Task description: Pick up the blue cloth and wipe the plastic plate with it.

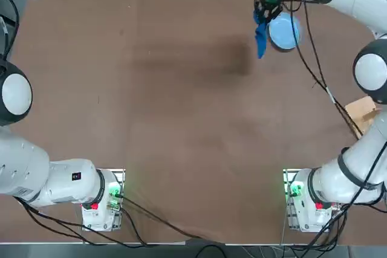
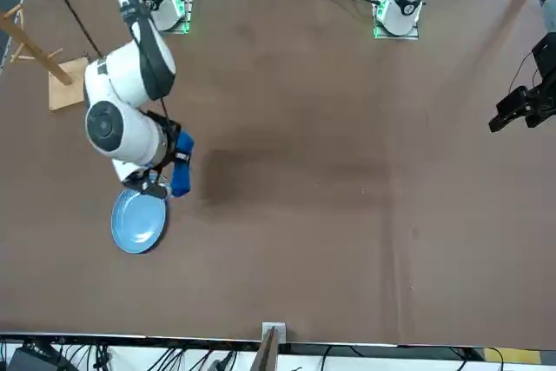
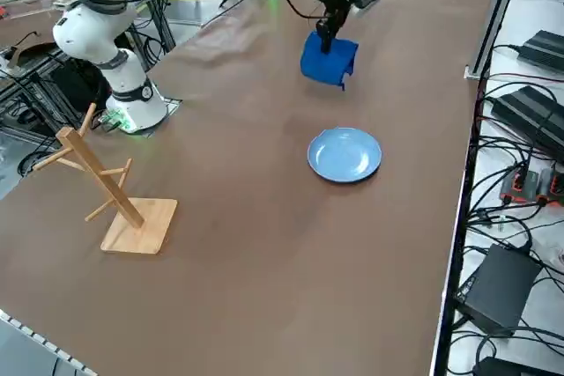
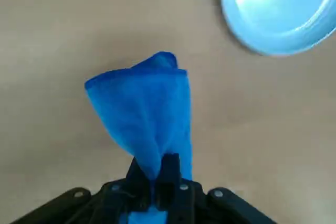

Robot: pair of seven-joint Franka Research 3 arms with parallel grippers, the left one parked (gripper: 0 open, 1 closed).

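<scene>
Aloft, claw [image 4: 155, 174] pinching blue cloth [image 4: 144, 114]

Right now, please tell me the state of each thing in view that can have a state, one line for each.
right gripper: shut on the blue cloth, raised above the table beside the plate.
blue cloth: pinched at one end, hanging free in the air.
plastic plate: flat on the table, upright, empty, nothing touching it.
wooden rack: standing upright on its base, nothing hung on it.
</scene>
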